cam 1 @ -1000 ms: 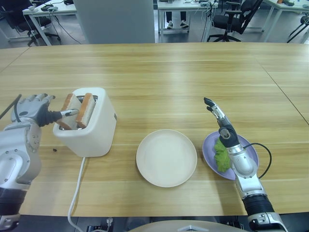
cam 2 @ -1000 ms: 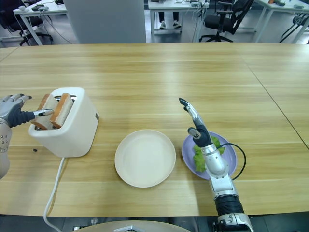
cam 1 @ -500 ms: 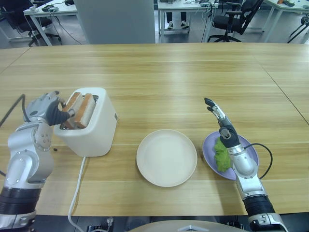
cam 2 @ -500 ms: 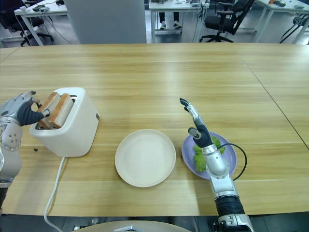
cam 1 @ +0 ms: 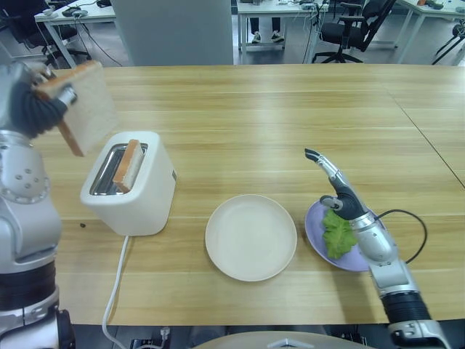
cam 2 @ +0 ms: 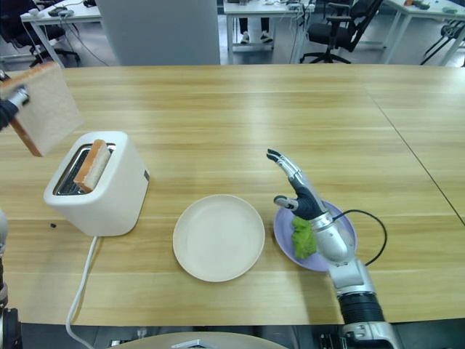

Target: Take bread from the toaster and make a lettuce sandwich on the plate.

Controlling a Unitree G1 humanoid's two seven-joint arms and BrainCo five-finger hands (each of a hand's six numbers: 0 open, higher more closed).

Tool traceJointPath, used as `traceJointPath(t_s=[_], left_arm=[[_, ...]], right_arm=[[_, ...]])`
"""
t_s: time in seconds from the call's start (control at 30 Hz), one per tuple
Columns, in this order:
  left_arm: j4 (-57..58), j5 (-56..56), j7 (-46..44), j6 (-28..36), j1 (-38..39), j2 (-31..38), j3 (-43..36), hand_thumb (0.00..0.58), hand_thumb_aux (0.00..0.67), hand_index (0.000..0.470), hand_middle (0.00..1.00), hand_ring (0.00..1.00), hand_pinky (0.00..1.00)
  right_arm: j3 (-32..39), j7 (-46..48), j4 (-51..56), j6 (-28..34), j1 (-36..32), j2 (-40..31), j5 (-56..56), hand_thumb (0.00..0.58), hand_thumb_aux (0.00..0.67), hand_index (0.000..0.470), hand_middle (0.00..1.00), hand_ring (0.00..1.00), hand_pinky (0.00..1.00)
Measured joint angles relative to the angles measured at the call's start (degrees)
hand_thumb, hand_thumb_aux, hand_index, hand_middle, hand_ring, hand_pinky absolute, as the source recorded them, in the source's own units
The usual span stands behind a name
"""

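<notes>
My left hand [cam 1: 30, 107] is raised at the far left, above and to the left of the white toaster [cam 1: 138, 200], and is shut on a slice of bread [cam 1: 86, 107] held clear of the slots. A second slice [cam 1: 128, 164] stands in the toaster's right slot. The white plate [cam 1: 251, 237] lies bare in the middle of the table. To its right, a purple plate [cam 1: 312, 231] carries a lettuce leaf [cam 1: 336, 234]. My right hand [cam 1: 336, 195] hovers over that plate with its fingers stretched out and open, well above the lettuce.
The toaster's white cord [cam 1: 116, 280] runs down to the table's near edge. A small dark crumb [cam 1: 82, 225] lies left of the toaster. The wide wooden table [cam 1: 254, 123] stretches back to desks and office chairs.
My left hand closed on the left slice, pulled it out of the toaster and lifted it up and to the left. The right hand turned slightly at about the same height over the lettuce.
</notes>
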Motion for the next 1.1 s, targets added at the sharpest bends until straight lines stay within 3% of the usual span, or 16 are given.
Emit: traceJointPath(t_s=[0.17,0.27,0.43,0.57,0.63,0.67,0.7,0.77,0.8,0.83,0.87,1.1], left_arm=[[-3.05,-5.18,1.73,-3.30,-4.45,-0.31,3.58,0.580,0.670,0.460,1.00,1.00,1.00],[-10.07,-13.83,-0.80,-3.09,-6.71,-5.00,4.13,0.580,0.670,0.460,1.00,1.00,1.00],[-18.66,-27.92,-8.24,5.43,-3.16,-14.53,-2.26,0.580,0.670,0.460,1.00,1.00,1.00],[-21.29,-32.89,-10.09,10.33,0.32,-18.48,-6.22,0.580,0.670,0.460,1.00,1.00,1.00],[-21.52,-34.93,-10.34,12.36,2.34,-20.86,-9.12,0.580,0.670,0.460,1.00,1.00,1.00],[-21.52,-35.66,-10.43,13.18,3.11,-21.81,-10.59,0.580,0.670,0.460,1.00,1.00,1.00],[-21.55,-36.35,-10.65,13.96,3.62,-22.46,-11.84,0.580,0.670,0.460,1.00,1.00,1.00],[-21.45,-37.87,-11.30,14.63,5.01,-24.14,-15.56,0.580,0.670,0.460,1.00,1.00,1.00],[-21.11,-38.29,-11.60,14.66,5.86,-24.57,-17.41,0.580,0.670,0.460,1.00,1.00,1.00],[-20.35,-38.51,-11.86,14.68,6.41,-25.10,-18.76,0.580,0.670,0.460,1.00,1.00,1.00],[-19.05,-38.65,-12.03,14.49,7.08,-25.31,-20.29,0.580,0.670,0.460,1.00,1.00,1.00],[-7.64,-35.19,-12.53,10.07,12.24,-25.27,-31.21,0.580,0.670,0.460,1.00,1.00,1.00]], right_arm=[[0.00,-3.05,-1.94,6.64,2.86,-11.38,-16.63,0.000,0.000,0.000,0.00,0.00,0.00],[0.72,-5.80,0.66,8.47,3.51,-15.83,-21.91,0.000,0.000,0.000,0.00,0.00,0.00],[6.30,-11.70,7.98,8.71,3.73,-20.14,-27.81,0.000,0.000,0.000,0.00,0.00,0.00],[9.60,-17.81,12.68,7.50,3.60,-23.47,-31.02,0.000,0.000,0.000,0.00,0.00,0.00],[11.24,-21.08,15.52,7.01,3.16,-24.81,-32.12,0.144,0.089,0.061,0.00,0.00,0.00],[11.84,-22.41,16.79,6.70,2.92,-25.13,-32.74,0.144,0.089,0.061,0.00,0.00,0.00],[12.74,-23.78,18.10,6.43,2.28,-25.19,-33.29,0.436,0.336,0.231,0.00,0.00,0.00],[15.19,-27.50,21.86,5.72,0.59,-25.29,-34.31,0.464,0.370,0.254,0.00,0.00,0.00],[16.29,-29.09,23.61,5.35,-0.18,-25.28,-34.90,0.546,0.507,0.348,0.00,0.00,0.00],[17.11,-30.71,24.89,5.01,-0.83,-25.29,-35.16,0.559,0.544,0.373,0.00,0.00,0.00],[18.24,-32.85,26.53,4.93,-2.12,-25.29,-35.64,0.580,0.665,0.456,0.00,0.00,0.00],[22.53,-41.79,34.75,4.98,-6.21,-25.24,-36.06,0.580,0.670,0.460,0.00,0.00,0.00]])
